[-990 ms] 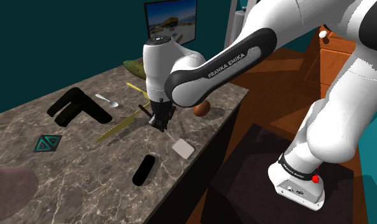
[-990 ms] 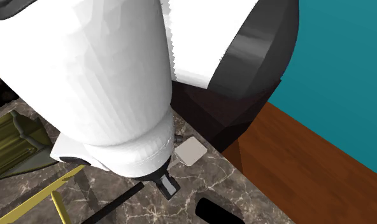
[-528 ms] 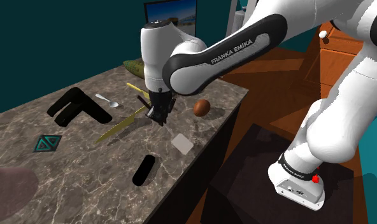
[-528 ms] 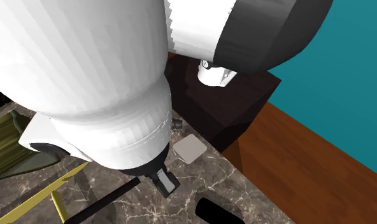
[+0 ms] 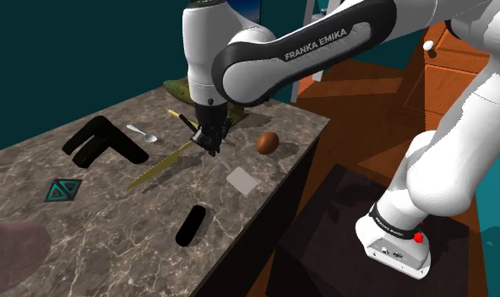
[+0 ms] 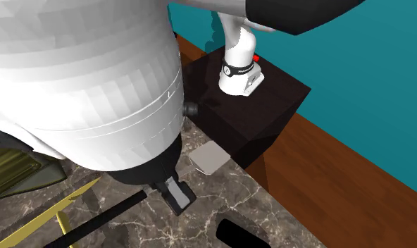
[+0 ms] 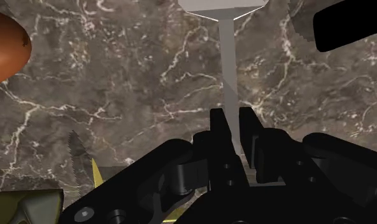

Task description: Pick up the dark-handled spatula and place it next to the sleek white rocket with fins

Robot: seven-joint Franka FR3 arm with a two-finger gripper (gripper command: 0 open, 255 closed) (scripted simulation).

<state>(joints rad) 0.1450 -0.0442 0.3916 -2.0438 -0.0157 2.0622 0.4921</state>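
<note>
My black gripper point(image 5: 211, 149) is shut on the thin grey shank point(image 7: 229, 89) of the spatula, above the marble counter point(image 5: 113, 236). In the wrist view both fingers point(image 7: 218, 133) clasp the shank, and the pale flat blade point(image 7: 222, 6) points away from the hand. The shoulder view has the blade point(image 5: 241, 180) hanging a little above the counter near its right edge. Behind the gripper point(image 6: 175, 197) in the second exterior view, the dark handle point(image 6: 112, 213) sticks out, and the blade point(image 6: 210, 158) casts a shadow on the stone.
A brown egg-shaped thing point(image 5: 268, 142) lies beside the gripper. A yellow serrated knife point(image 5: 160, 166), a spoon point(image 5: 143, 132), a black angled object point(image 5: 100, 139), a black capsule point(image 5: 190, 225) and a teal triangle point(image 5: 62, 190) lie on the counter. The counter edge drops off at the shoulder view's right.
The gripper has risen and drifted toward the back of the counter with the spatula in it. The blade has come up off the stone.
</note>
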